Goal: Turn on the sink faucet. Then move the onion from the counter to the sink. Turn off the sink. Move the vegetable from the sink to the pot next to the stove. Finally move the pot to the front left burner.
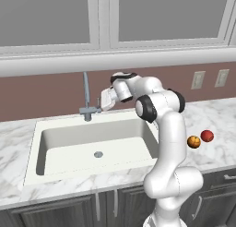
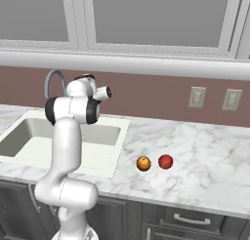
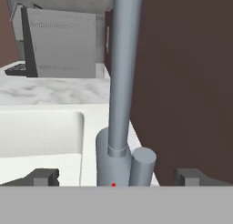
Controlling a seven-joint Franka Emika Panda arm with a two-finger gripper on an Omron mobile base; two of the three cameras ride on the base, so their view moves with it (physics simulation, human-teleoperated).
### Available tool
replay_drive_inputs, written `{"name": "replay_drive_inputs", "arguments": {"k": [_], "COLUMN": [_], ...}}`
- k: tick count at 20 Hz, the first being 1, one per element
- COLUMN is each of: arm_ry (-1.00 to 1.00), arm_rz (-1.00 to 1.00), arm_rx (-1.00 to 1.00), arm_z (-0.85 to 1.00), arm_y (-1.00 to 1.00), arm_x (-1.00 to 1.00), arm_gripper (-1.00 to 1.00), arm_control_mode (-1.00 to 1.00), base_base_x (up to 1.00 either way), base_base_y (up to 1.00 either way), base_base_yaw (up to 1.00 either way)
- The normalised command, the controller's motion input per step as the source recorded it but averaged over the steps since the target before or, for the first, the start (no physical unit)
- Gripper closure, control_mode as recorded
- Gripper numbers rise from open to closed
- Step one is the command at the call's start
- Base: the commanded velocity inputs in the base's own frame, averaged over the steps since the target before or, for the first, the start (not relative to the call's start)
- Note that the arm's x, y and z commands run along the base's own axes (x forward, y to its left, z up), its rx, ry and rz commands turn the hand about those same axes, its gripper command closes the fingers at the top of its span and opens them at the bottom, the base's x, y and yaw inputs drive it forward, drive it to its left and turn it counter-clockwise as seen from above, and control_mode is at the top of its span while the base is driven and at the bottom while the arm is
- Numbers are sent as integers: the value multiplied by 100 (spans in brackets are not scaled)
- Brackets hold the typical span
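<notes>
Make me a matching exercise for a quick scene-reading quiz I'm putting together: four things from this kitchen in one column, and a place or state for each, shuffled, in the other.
Things:
1. onion
2. gripper
3. sink
4. orange striped ball

Places or states:
A. open, one finger either side of the sink faucet base
B. basin with nothing in it but the drain
C. on the counter, farther from the sink
D. on the counter, between the sink and the red ball

Pairs: 1-C, 2-A, 3-B, 4-D
</notes>
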Motion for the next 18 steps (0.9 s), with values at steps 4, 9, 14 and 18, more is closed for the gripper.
{"name": "replay_drive_inputs", "arguments": {"k": [4, 9, 14, 18], "arm_ry": [0, 0, 0, 0], "arm_rz": [0, 1, 5, 5], "arm_rx": [0, 1, 5, 5], "arm_z": [-8, -14, -31, -26], "arm_y": [9, 0, -14, -4], "arm_x": [16, 28, 34, 36], "arm_gripper": [-100, -100, -100, -100], "arm_control_mode": [-100, -100, -100, -100], "base_base_x": [0, 0, 0, 0], "base_base_y": [0, 0, 0, 0], "base_base_yaw": [0, 0, 0, 0]}}
